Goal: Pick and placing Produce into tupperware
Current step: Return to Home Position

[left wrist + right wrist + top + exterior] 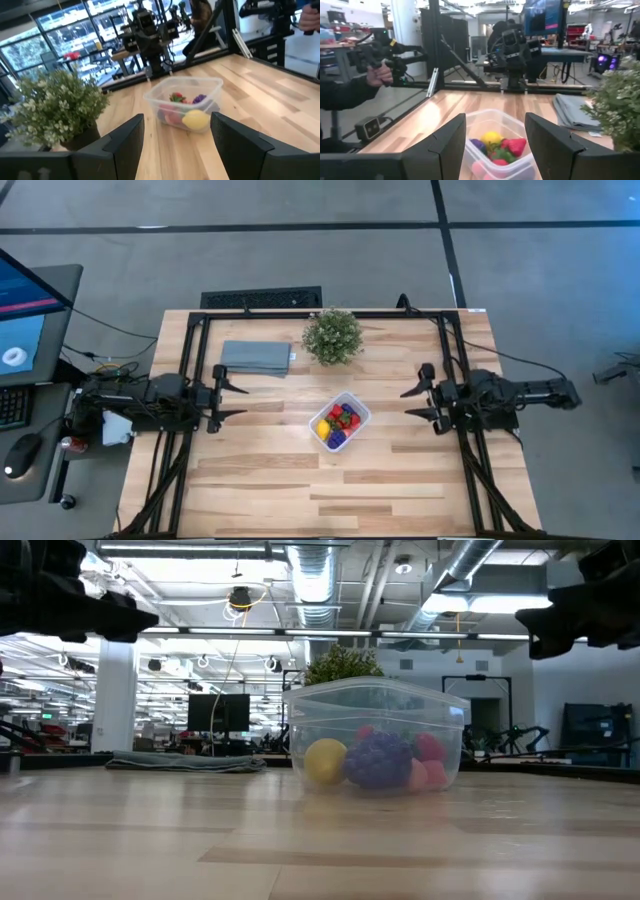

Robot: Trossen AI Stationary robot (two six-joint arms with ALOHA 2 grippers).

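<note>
The clear tupperware (340, 420) stands on the wooden table near its middle, holding the produce: a yellow piece (325, 760), a purple piece (378, 760), red strawberries (516, 146) and pink ones (430, 772). My left gripper (236, 401) hovers open at the table's left side, pointing level toward the box. My right gripper (417, 402) hovers open at the right side, facing it. Both are well clear of the box and hold nothing; in the wrist views the box shows between each arm's fingers (177, 145) (495, 145).
A bushy green potted plant (332, 335) stands at the far middle, with a folded grey-blue cloth (256, 357) left of it. A black frame (320, 314) borders the table. A person's hand (381, 75) holds a controller beyond the table. Bare wood lies at the near side.
</note>
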